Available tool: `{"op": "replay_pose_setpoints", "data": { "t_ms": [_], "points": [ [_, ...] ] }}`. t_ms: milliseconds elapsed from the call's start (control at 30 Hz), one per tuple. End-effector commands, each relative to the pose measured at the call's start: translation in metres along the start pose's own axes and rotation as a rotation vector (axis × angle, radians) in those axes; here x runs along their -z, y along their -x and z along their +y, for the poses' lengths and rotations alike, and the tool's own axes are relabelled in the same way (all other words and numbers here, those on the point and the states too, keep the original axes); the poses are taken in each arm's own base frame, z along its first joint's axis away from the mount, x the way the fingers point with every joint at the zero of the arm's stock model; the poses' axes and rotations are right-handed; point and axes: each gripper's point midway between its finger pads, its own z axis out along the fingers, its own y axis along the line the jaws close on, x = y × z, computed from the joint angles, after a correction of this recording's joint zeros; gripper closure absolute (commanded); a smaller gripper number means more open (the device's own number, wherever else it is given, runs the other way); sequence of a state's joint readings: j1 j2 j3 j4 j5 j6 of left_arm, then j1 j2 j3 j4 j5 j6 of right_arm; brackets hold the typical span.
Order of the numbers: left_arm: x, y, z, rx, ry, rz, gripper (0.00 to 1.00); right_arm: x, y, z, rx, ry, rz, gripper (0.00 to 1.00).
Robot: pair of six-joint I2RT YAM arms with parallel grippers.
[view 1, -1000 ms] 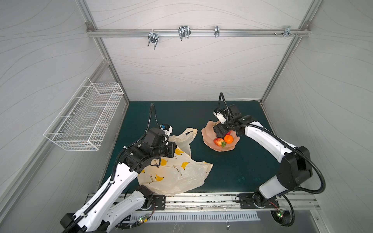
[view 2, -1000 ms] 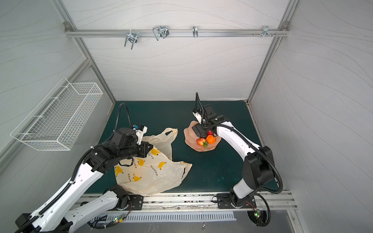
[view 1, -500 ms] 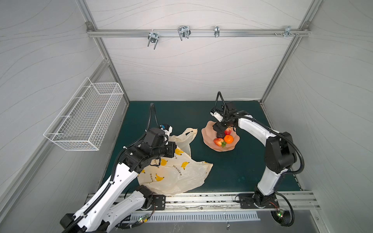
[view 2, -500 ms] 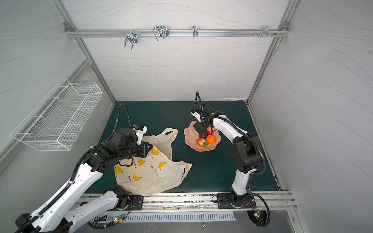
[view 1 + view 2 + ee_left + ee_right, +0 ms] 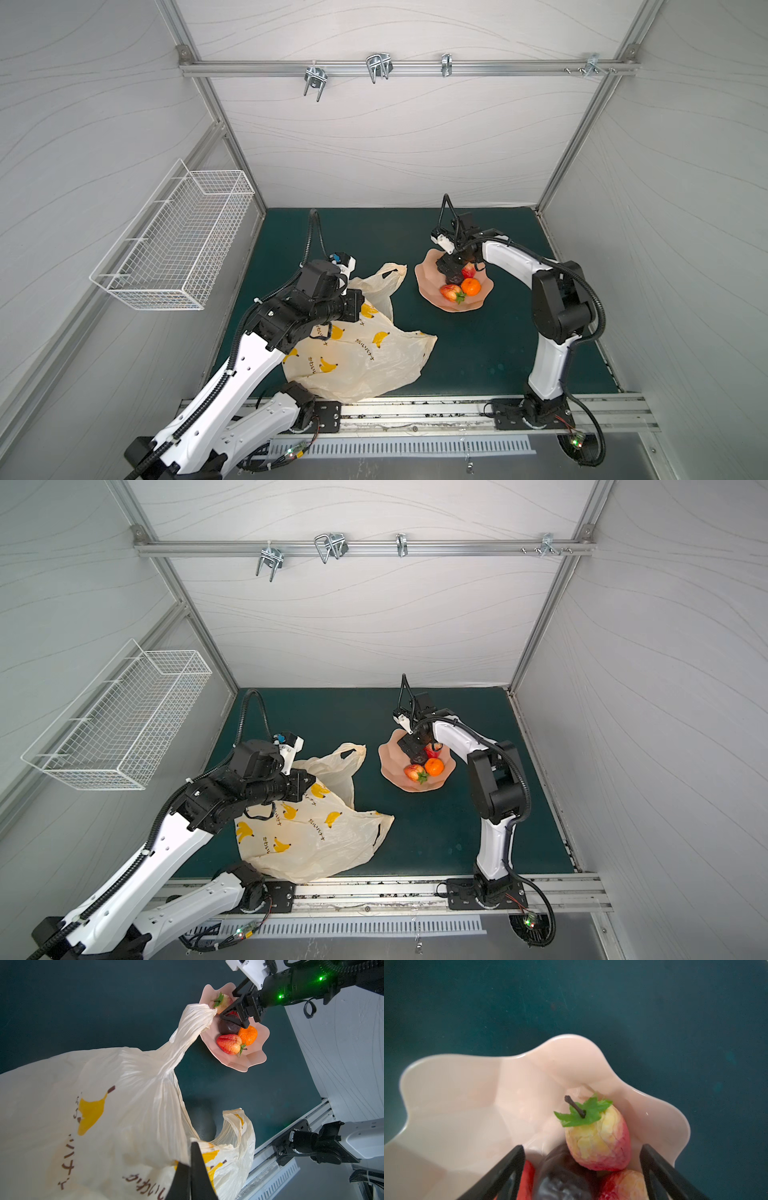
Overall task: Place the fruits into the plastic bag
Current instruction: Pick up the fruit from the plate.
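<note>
Left wrist view: the bag (image 5: 116, 1105) lies crumpled beside the dish (image 5: 253, 1057), on the side toward the left arm. One handle reaches almost to the dish's rim, and the mouth seems to gape toward the dish. Every fruit in sight sits in the dish, bunched near its middle: strawberries (image 5: 228, 1044), an orange (image 5: 248, 1034) and a dark piece (image 5: 227, 1027). No banana or lemon shows. The right gripper (image 5: 232, 1021) hangs directly over the dish and is by far the nearer claw. The dark piece lies straight below it, in the gap between the fingers. Being round, it offers no long axis to line up with, so I judge a plain drop and squeeze would do. One strawberry (image 5: 598, 1142) lies just past it, lengthwise along the fingers with its stem pointing away, close enough to be nudged. The right jaws stand wide and hold nothing; whether they touch the dark piece cannot be told. The left gripper (image 5: 191, 1167), at the edge of the bag's mouth, is pressed tight, pinching the bag's film.
</note>
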State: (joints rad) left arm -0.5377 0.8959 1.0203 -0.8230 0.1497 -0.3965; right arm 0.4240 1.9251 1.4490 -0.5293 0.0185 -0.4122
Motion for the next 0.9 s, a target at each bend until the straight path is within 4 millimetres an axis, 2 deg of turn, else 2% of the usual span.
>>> {"op": "replay_pose_setpoints", "data": {
  "t_ms": [0, 233, 367, 667, 867],
  "points": [
    [0.011, 0.014, -0.010, -0.013, -0.023, -0.040, 1.00, -0.012, -0.003, -0.009, 0.008, -0.030, 0.025, 0.13],
    [0.009, 0.014, -0.009, -0.011, -0.017, -0.033, 1.00, -0.024, -0.009, -0.021, -0.019, -0.077, 0.059, 0.18],
    [0.008, 0.014, -0.009, -0.011, -0.015, -0.026, 1.00, -0.029, -0.010, -0.025, -0.028, -0.089, 0.074, 0.25],
    [0.005, 0.014, -0.009, -0.011, -0.016, -0.020, 1.00, -0.026, -0.008, -0.030, -0.044, -0.120, 0.071, 0.41],
    [0.004, 0.014, -0.009, -0.013, -0.018, -0.024, 1.00, -0.016, -0.002, -0.030, -0.056, -0.117, 0.045, 0.50]
  ]
}}
